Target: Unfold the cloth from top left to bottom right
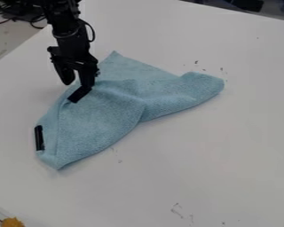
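Two fingers (85,79) are parted at the upper left of the blue cloth (103,119), seemingly for grasping; next, a layer should be pinched and drawn bottom-right.

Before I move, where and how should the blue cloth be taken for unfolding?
I would pinch the cloth at its upper-left edge, near the tool, coming from above: it lies low on the table, and that edge looks thin enough to close on.
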Motion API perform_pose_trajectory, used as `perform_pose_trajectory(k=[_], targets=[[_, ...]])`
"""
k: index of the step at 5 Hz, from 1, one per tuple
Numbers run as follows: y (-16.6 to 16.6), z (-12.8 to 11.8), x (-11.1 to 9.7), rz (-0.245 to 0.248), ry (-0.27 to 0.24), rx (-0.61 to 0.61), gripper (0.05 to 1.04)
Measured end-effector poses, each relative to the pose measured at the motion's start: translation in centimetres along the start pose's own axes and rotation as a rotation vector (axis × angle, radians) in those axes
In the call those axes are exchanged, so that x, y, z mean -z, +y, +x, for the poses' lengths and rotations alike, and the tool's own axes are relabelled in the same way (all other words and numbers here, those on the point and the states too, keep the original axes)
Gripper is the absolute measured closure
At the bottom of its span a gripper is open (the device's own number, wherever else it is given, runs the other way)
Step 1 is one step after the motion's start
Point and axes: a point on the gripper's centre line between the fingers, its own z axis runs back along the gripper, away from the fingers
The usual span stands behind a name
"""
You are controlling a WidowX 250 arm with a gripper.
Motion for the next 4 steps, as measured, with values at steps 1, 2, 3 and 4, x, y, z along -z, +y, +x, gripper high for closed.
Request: perform_pose_trajectory(k=[1,2,3,4], targets=[[-0.4,0.1,0.0,-0.003,0.006,0.006,0.364],[-1.0,-0.1,0.3,-0.013,0.016,0.010,0.420],[-1.1,-0.1,0.3,-0.023,0.015,0.014,0.389],[-1.3,0.2,1.1,-0.045,0.018,0.028,0.690]])
